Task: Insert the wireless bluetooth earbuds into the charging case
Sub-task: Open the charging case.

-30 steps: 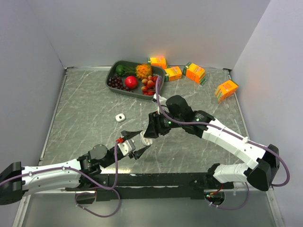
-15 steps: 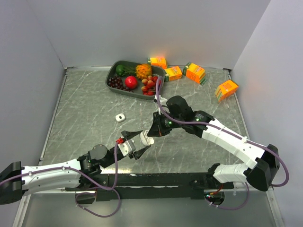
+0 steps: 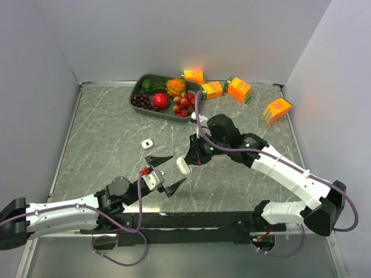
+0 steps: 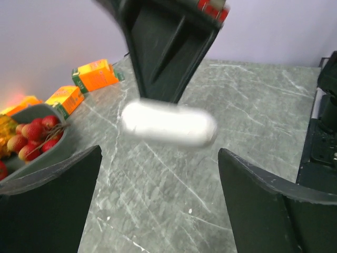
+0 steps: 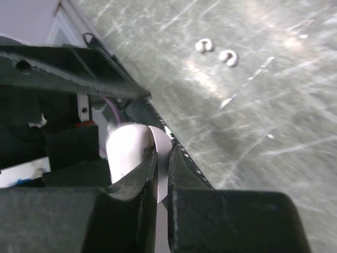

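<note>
The white charging case hangs high above the table's middle. My right gripper is shut on its thin open lid. In the right wrist view the lid is pinched between the fingers and the case body bulges to the left. My left gripper stands wide open just left of the case and does not touch it. Its wrist view shows the blurred case beyond the spread fingertips. Two tiny white earbuds lie side by side on the table.
A second small white case lies on the table left of centre. A dark tray of fruit stands at the back. Orange cartons lie at the back right. Grey walls close in the left and right sides.
My right gripper has shut on the case's lid. My left gripper has opened wide and let go of the case. The case has shifted a little up and right.
</note>
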